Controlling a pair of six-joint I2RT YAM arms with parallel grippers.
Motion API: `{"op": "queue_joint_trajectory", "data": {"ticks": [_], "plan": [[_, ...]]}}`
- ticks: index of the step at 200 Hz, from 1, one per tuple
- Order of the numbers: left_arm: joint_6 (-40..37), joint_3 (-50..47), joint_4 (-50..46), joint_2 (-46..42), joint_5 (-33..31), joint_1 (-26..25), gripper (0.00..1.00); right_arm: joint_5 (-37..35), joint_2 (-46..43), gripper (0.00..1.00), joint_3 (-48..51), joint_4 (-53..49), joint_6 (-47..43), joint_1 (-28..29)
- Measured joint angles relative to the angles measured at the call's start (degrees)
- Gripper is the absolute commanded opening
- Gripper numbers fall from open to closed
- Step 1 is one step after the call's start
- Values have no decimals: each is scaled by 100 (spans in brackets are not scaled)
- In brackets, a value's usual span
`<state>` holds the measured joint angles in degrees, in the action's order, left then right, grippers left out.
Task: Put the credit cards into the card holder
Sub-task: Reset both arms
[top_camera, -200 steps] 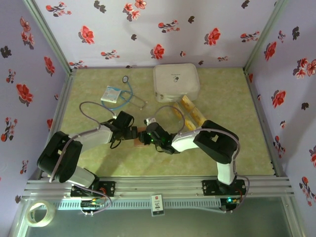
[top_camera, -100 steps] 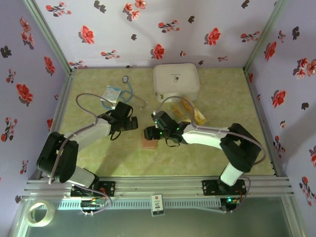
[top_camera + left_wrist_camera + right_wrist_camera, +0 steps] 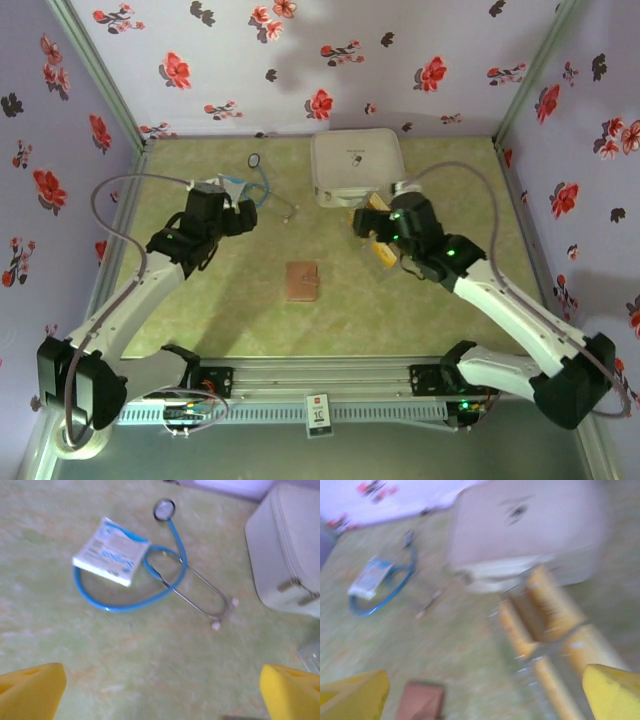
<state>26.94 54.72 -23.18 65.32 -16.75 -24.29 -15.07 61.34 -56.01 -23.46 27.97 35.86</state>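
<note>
Between the yellow fingertips (image 3: 30, 690) of the left jaws, which sit far apart at the lower corners of the left wrist view, there is only bare green worktop (image 3: 450, 310); these jaws are spread and hold nothing. Ahead of them, toward 11 o'clock, a white-blue packet (image 3: 111, 552) lies on the loop of a blue stethoscope (image 3: 170, 565), and at 2 o'clock stands a large white case (image 3: 287, 555). The right jaws are spread as well, their yellow pads (image 3: 615, 690) wide apart with nothing pinched between them. Just ahead of them, at 2 to 4 o'clock in the blurred right wrist view, lie the golden credit cards (image 3: 552, 605), near the front of the white case (image 3: 525, 530); whether they touch it I cannot tell. The reddish-brown card holder (image 3: 420, 700) shows at 7 o'clock in that view. From above, the card holder (image 3: 302, 282) lies flat near the middle of the worktop, well apart from both arms. The credit cards (image 3: 384, 249) sit at 2 o'clock from it beside the right jaws. The white case (image 3: 357, 165) is at 1 o'clock and the stethoscope (image 3: 265, 190) at 11 o'clock, near the left jaws.
</note>
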Motion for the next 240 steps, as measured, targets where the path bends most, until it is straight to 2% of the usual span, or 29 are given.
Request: {"op": "queue_joint_trajectory", "data": {"ticks": [41, 57, 76, 105, 140, 183, 240], "plan": [[-577, -306, 640, -66, -575, 468, 100, -953, -444, 99, 37, 4, -122, -1746], [-796, -739, 1130, -199, -728, 774, 100, -1255, -306, 99, 107, 153, -197, -2463], [-1084, -1255, 1657, -337, -872, 1161, 100, -1613, 83, 99, 192, 348, -356, -2933], [-1668, -1939, 2354, -369, -1012, 1792, 100, -2229, 592, 99, 796, 1071, -732, -3097], [-2275, -2745, 3274, -367, -1040, 2149, 100, -2612, 1080, 99, 1534, 1956, -1008, -3180], [-2457, -3134, 4288, -9, -855, 2326, 100, -2500, 1558, 99, 2177, 3204, -1182, -3185], [-2415, -3423, 6037, 1189, 42, 2330, 100, -1987, 1991, 99, 3084, 5209, -1587, -3187]]}}
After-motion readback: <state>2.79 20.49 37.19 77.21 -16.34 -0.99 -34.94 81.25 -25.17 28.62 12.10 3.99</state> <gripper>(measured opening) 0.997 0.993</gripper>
